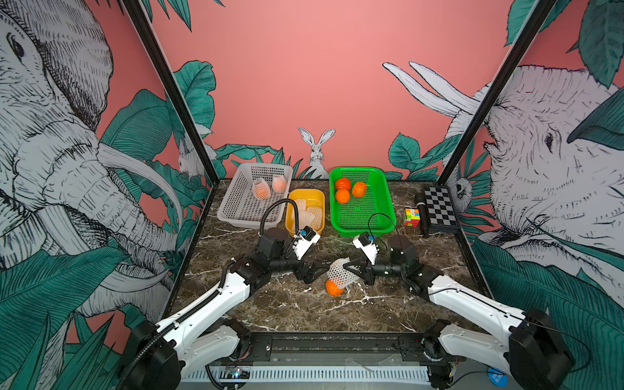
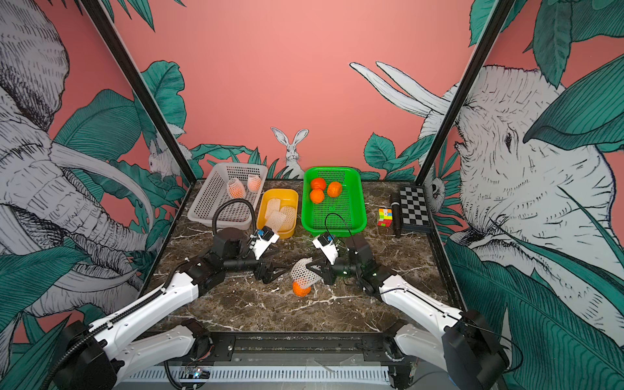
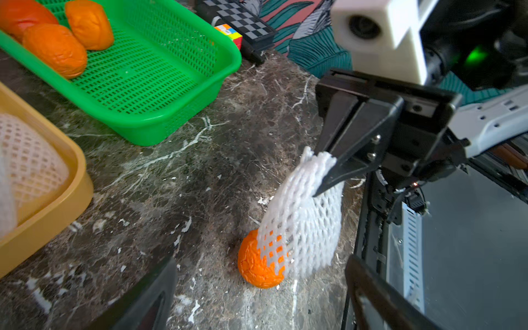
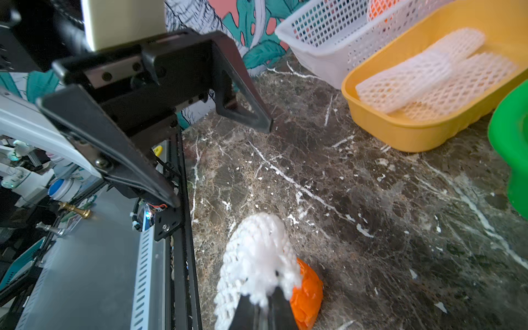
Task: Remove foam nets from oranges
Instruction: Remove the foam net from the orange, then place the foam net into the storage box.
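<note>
- Top views both show the marbled desk (image 1: 270, 304), with the green basket (image 1: 358, 233) standing at its far side.
- The white basket (image 1: 233, 209) sits well to the left of the green basket. Only the top views show both its netted oranges (image 1: 261, 189), which look pale orange through the white mesh.
- The green basket holds three bare oranges (image 1: 342, 196), bright and dimpled, bunched at its far end.
- A yellow tub (image 1: 305, 194) stands just beside the green basket, between it and the white basket. It holds flattened empty nets (image 1: 310, 214).
- The left jaws are in front of the yellow tub. The right wrist view shows them spread wide with nothing between them.
- The right jaws are in front of the green basket. The left wrist view shows them closed tight, pinching the top edge of a foam net (image 3: 303, 223).
- That foam net hangs stretched into a long white diamond-mesh tube, well in front of the green basket's near rim.
- An orange (image 3: 257, 265) pokes half out of the net's lower end and rests on the desk. Its skin looks crackled in the left wrist view, detail the top views are too small to show.
</note>
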Robot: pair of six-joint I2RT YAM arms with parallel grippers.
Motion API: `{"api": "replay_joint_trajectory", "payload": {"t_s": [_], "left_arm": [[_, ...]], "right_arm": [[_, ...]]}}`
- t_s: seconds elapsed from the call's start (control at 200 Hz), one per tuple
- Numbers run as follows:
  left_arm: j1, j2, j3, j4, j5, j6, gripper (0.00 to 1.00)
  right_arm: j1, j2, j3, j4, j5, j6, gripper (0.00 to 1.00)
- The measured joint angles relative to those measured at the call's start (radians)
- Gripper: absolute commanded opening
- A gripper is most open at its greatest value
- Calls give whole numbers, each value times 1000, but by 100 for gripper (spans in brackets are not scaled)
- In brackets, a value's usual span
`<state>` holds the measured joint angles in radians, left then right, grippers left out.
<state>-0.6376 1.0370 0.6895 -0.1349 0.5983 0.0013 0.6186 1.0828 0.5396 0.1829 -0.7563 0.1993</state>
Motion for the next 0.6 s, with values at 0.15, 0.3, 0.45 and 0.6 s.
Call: {"api": "replay_joint_trajectory", "payload": {"t_s": [0.15,0.3,0.45,0.6], "left_arm": [[0,2,45,-47,45,63,94],[-19,34,97,-65,73,110,93],[-77,90,149,-101,78,169,93],[-114,123,163,-109,79,211,91]], "right_arm": [[0,-57,0,-10,-33,1,6],[0,-76,0,-9,-52,10,6],[0,-75,0,-9,-69,24,6],[0,-76,0,-8,-73,35,6]]}}
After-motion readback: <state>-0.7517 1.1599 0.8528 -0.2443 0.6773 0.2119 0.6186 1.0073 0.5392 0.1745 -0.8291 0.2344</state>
